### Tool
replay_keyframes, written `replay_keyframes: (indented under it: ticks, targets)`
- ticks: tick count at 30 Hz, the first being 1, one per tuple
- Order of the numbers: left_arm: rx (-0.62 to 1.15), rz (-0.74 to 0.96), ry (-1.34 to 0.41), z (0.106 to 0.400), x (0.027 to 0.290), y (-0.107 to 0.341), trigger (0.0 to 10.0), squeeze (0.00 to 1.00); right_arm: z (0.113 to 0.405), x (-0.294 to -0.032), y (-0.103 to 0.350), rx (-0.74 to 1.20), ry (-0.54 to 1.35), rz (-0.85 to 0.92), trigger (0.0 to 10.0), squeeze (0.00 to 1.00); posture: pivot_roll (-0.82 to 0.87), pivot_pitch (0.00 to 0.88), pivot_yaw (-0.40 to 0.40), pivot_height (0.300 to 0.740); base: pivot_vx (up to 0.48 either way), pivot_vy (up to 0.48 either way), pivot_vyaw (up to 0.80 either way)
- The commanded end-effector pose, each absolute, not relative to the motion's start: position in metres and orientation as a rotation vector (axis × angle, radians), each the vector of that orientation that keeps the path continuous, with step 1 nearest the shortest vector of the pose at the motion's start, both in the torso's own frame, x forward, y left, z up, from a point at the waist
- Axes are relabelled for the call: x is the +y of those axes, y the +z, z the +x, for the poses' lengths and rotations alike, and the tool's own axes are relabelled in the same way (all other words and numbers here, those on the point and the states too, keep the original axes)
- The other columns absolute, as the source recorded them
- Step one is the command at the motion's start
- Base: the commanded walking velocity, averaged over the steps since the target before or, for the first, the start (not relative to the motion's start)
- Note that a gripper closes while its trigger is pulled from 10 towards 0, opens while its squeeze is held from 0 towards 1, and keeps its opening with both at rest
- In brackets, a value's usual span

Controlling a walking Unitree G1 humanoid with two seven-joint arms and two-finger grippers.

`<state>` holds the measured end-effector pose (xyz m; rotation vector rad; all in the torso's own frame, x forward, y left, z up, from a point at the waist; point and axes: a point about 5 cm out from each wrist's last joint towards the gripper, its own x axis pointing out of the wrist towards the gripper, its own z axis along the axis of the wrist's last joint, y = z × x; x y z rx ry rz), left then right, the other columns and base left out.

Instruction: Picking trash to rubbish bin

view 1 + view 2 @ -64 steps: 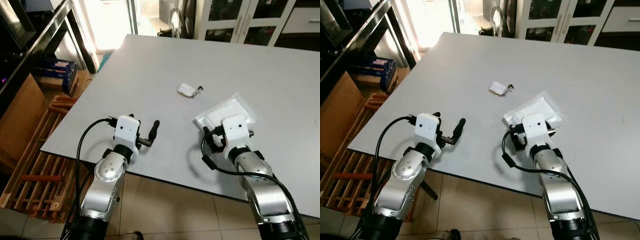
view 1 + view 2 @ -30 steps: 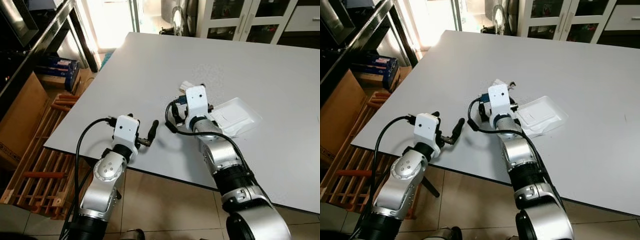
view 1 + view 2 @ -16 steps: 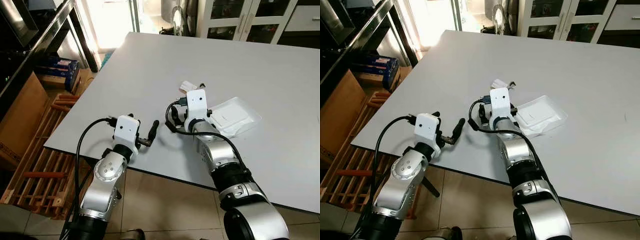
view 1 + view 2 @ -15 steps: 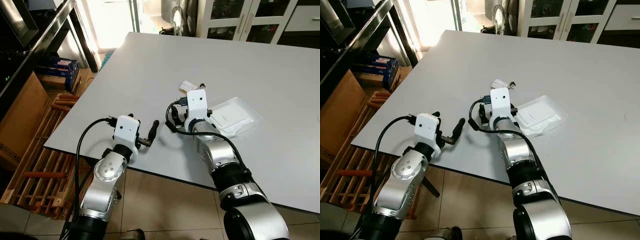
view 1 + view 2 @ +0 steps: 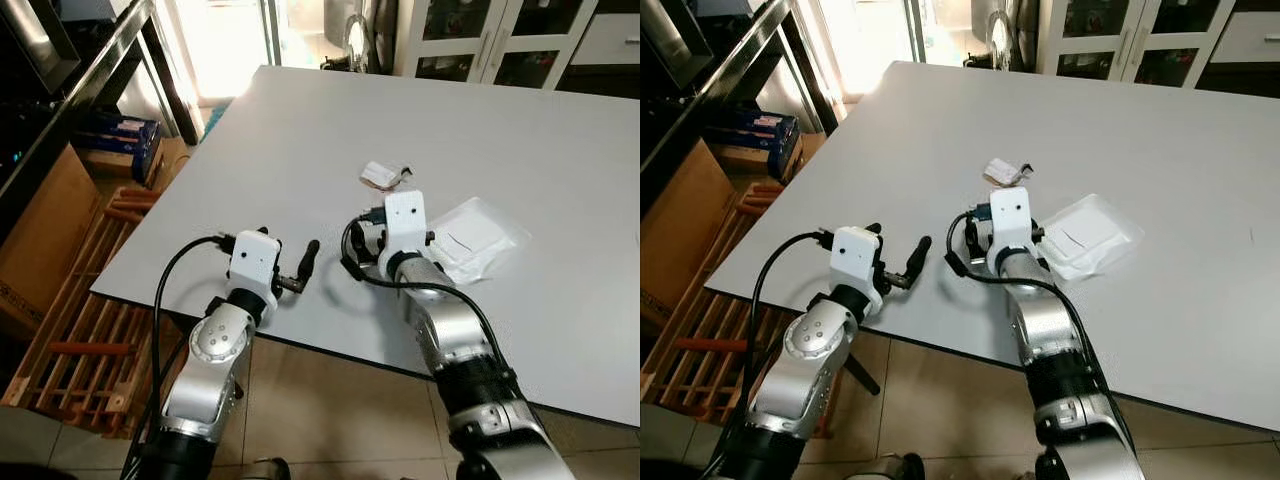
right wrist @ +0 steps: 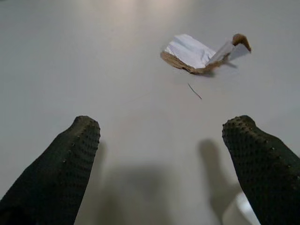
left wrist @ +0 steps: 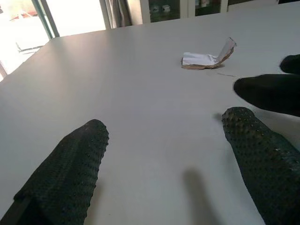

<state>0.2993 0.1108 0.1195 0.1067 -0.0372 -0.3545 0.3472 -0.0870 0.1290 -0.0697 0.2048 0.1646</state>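
Since half a second ago your right gripper (image 6: 159, 154) has pulled back from the scrap (image 5: 380, 175), which lies upper centre on the table (image 5: 300, 130), untouched. Both jaws stand spread; left gripper (image 7: 164, 154) idles. Step: withdraw. Next, advance and straddle the scrap.

Domestic interior, probably a dining or living room. A large grey worktop (image 5: 300, 130) stands on a beige tiled floor (image 5: 330, 410). Beyond its far edge are white cabinets with glass doors (image 5: 470, 40); beside its left edge, a slatted wooden rack (image 5: 75, 340), a cardboard box (image 5: 35, 240) and a sunlit doorway (image 5: 225, 40).
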Motion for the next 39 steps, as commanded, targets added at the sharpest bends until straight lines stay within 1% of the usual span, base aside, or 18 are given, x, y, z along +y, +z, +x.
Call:
replay_keyframes:
  ticks: [1, 8, 10, 14, 16, 19, 25, 30, 39]
  targets:
    - [-0.029, 0.118, -0.353, 0.3, 0.111, 0.118, 10.0, 0.0, 0.343, -0.087, 0.128, 0.221, 0.177, -0.083, 10.0, 0.0, 0.01, 0.104, 0.076, 0.74, 0.0, 0.0, 0.0]
    - [-0.03, 0.118, -0.352, 0.301, 0.111, 0.118, 10.0, 0.0, 0.327, -0.097, 0.139, 0.179, 0.184, -0.115, 10.0, 0.0, 0.01, 0.104, 0.076, 0.74, 0.0, 0.0, 0.0]
    - [-0.031, 0.117, -0.353, 0.301, 0.111, 0.118, 10.0, 0.0, 0.32, -0.104, 0.142, 0.174, 0.179, -0.122, 10.0, 0.0, 0.0, 0.103, 0.083, 0.74, 0.0, 0.0, 0.0]
    - [-0.031, 0.117, -0.355, 0.301, 0.111, 0.118, 10.0, 0.0, 0.316, -0.108, 0.143, 0.177, 0.174, -0.123, 10.0, 0.0, 0.0, 0.104, 0.085, 0.74, 0.0, 0.0, 0.0]
    - [-0.031, 0.117, -0.357, 0.302, 0.111, 0.118, 10.0, 0.0, 0.312, -0.113, 0.143, 0.184, 0.164, -0.127, 10.0, 0.0, -0.01, 0.103, 0.087, 0.74, 0.0, 0.0, 0.0]
    - [-0.031, 0.119, -0.365, 0.303, 0.11, 0.118, 10.0, 0.0, 0.293, -0.131, 0.139, 0.222, 0.122, -0.139, 10.0, 0.0, -0.02, 0.103, 0.093, 0.74, 0.0, 0.0, 0.0]
    - [-0.03, 0.12, -0.372, 0.304, 0.109, 0.118, 10.0, 0.0, 0.28, -0.146, 0.134, 0.255, 0.07, -0.172, 10.0, 0.0, -0.03, 0.104, 0.097, 0.74, 0.0, 0.0, 0.0]
    - [-0.03, 0.119, -0.375, 0.304, 0.108, 0.118, 10.0, 0.0, 0.284, -0.143, 0.134, 0.245, 0.076, -0.229, 10.0, 0.0, -0.03, 0.105, 0.097, 0.74, 0.0, 0.0, 0.0]
    - [-0.031, 0.121, -0.361, 0.303, 0.111, 0.118, 10.0, 0.0, 0.282, -0.132, 0.135, 0.269, 0.166, -0.216, 10.0, 0.0, -0.01, 0.103, 0.088, 0.74, 0.0, 0.0, 0.0]
